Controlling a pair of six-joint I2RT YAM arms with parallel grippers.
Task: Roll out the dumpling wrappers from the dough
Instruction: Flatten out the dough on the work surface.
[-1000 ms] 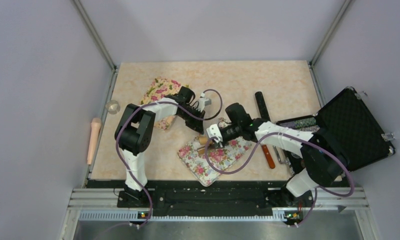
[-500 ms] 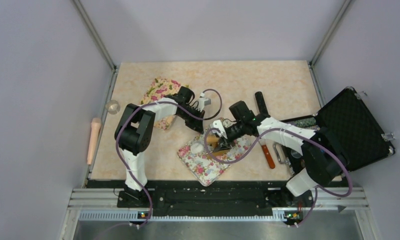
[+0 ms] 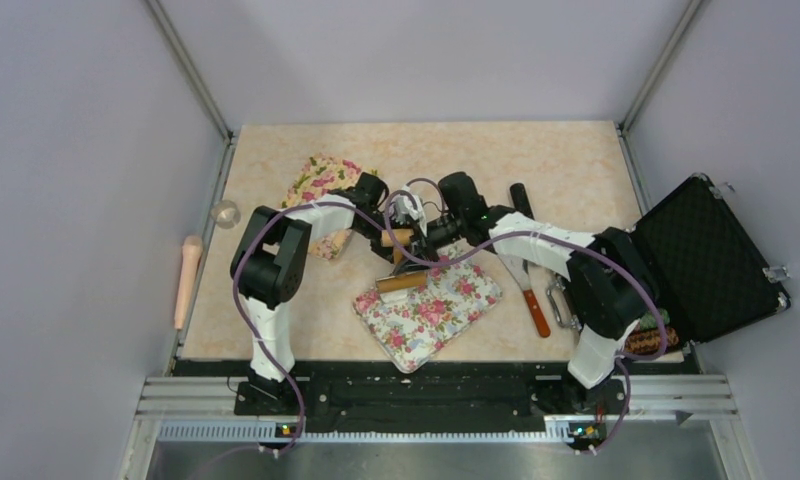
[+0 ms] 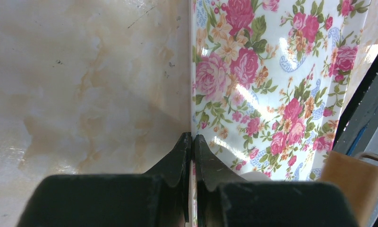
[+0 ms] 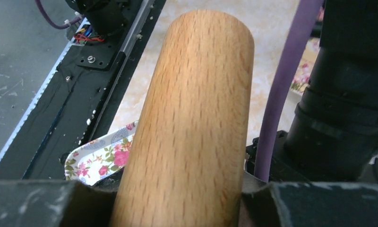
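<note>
Your right claw (image 5: 177,208) has swung off the middle of the floral tray (image 3: 446,310) over the last second and now sits close beside the left claw (image 4: 192,137), carrying the wooden roller (image 5: 196,94) with it. The left claw has not shifted. The white disc that lay open on the tray half a second ago now shows only in part from above; the roller's barrel lies across that spot, just on the near side of both claws. Your left claw is pinched nearly closed on the tray's rim and pins it to the table. Your right claw is clamped around the roller, one finger on each side of the wood. The dumpling wrapper (image 4: 256,176) shows only as a pale rounded edge on the tray just to the right of the left claw's fingertips, so you cannot tell from here how thin or how round it is. As far as these views go, the rolling looks to be under way rather than finished: one piece is under the roller, and no finished disc can be made out anywhere near either claw. More passes probably remain, and then the disc has to come off the tray.
</note>
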